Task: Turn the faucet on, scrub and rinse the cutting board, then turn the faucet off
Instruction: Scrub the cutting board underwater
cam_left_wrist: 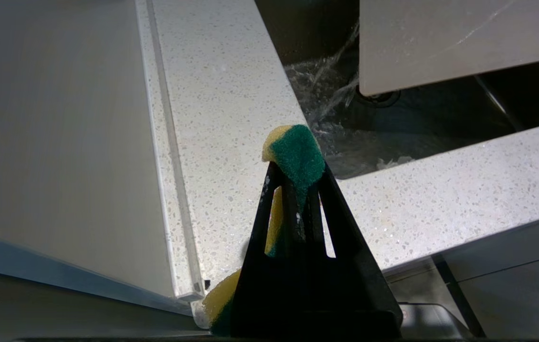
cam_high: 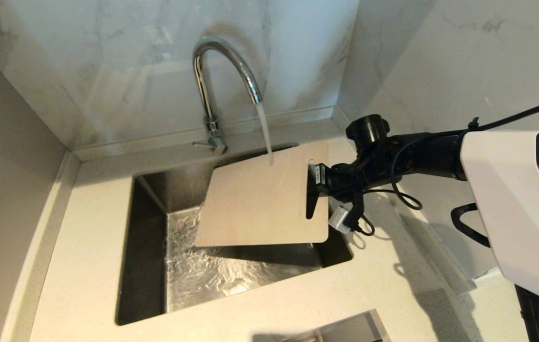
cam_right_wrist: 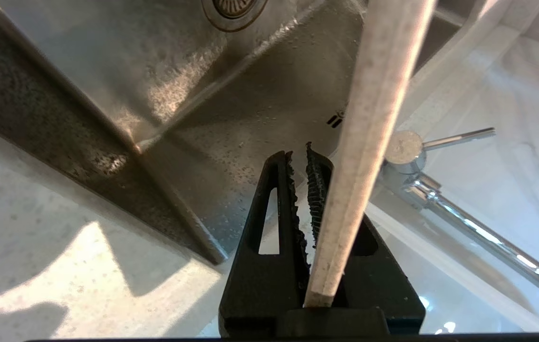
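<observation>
Right gripper (cam_high: 313, 183) fingers clamped on tilted beige wooden cutting board (cam_high: 260, 199) under running chrome gooseneck faucet (cam_high: 224, 71); left gripper (cam_left_wrist: 293, 190) fingers pinching green-and-yellow sponge (cam_left_wrist: 298, 156).

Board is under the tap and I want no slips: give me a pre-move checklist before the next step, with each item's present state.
1. Water running from the faucet: ok, the stream lands on the cutting board.
2. Right gripper holding the board: ok, shut on its edge by the handle cutout.
3. Board over the sink, so runoff falls inside: ok, tilted above the basin, water pooling below.
4. Left gripper holding the sponge: ok, shut on it, parked over the counter off the basin.
5. Board's surface clean: cannot tell.
6. Faucet lever free to reach: ok, nothing around it.
</observation>
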### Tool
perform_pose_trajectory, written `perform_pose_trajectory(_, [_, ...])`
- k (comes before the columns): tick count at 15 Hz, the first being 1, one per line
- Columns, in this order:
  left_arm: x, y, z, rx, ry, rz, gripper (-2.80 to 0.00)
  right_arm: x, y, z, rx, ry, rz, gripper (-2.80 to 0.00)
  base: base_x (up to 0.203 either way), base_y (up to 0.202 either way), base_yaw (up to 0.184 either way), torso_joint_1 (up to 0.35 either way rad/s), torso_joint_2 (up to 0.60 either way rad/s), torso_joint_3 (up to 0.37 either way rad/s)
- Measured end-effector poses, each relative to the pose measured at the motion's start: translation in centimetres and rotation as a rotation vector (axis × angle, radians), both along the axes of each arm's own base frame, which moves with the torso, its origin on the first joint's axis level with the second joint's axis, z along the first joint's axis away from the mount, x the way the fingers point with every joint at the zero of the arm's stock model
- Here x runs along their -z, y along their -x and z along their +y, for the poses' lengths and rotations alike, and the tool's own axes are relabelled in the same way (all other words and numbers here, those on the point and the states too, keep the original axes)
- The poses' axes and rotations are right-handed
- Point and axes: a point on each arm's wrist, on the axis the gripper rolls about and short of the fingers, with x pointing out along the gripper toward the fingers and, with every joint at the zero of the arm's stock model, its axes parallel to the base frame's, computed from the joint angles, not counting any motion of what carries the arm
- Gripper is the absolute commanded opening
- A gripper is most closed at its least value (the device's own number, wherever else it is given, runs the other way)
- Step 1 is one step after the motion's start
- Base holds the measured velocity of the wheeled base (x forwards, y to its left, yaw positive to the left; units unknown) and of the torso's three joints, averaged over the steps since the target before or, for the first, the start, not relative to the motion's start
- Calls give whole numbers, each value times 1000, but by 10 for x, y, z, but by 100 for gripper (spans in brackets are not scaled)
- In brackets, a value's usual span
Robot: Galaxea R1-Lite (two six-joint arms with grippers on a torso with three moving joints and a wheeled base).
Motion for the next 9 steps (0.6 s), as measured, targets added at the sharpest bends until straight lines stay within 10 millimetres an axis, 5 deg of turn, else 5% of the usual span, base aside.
perform_pose_trajectory(9, [0, 0, 0, 1, 0, 0, -280, 8, -6, 1, -1, -3, -4, -280, 0, 0, 0, 0, 0, 0])
